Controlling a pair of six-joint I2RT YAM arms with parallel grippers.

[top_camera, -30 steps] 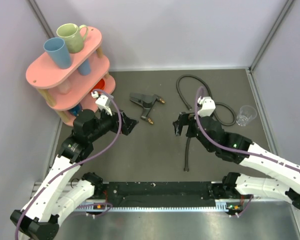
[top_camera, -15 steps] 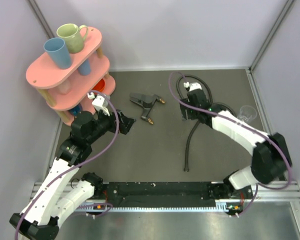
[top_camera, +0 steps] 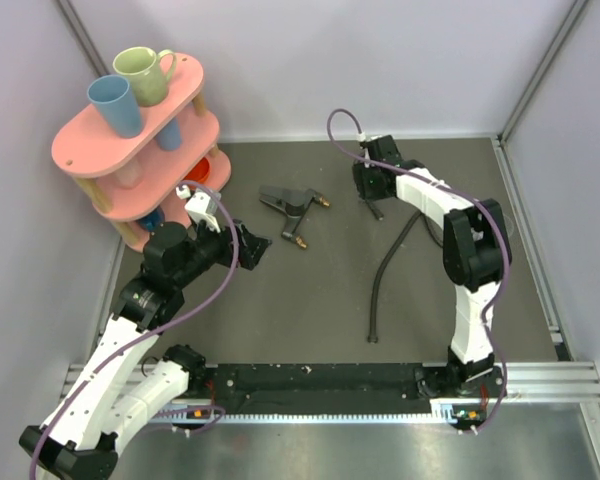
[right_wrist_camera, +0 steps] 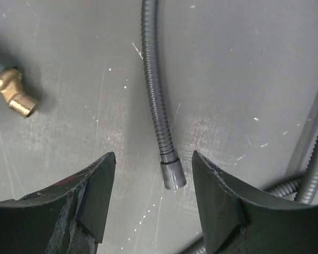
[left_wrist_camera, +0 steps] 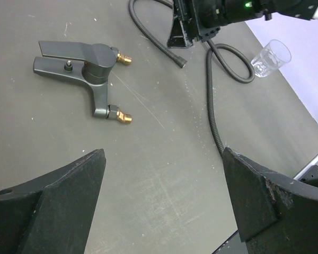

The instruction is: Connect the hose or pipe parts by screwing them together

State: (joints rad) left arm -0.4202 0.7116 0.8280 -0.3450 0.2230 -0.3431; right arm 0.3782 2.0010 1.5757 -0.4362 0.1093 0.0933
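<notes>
Far across the table (top_camera: 310, 290), your right gripper (right_wrist_camera: 153, 159) straddles the hose (right_wrist_camera: 155, 106) end, jaws spread; next, pinch it squarely.

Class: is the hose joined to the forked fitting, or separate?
Separate: the hose end lies bare on the table, apart from the brass end of the fitting.

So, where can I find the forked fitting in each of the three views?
Top external: the forked fitting lies near the picture's centre.
Left wrist: the fitting is upper left, both brass ends showing.
Right wrist: only one brass end, at the left edge.
Shared landmark: the grey hose, to the fitting's right in all three.
</notes>
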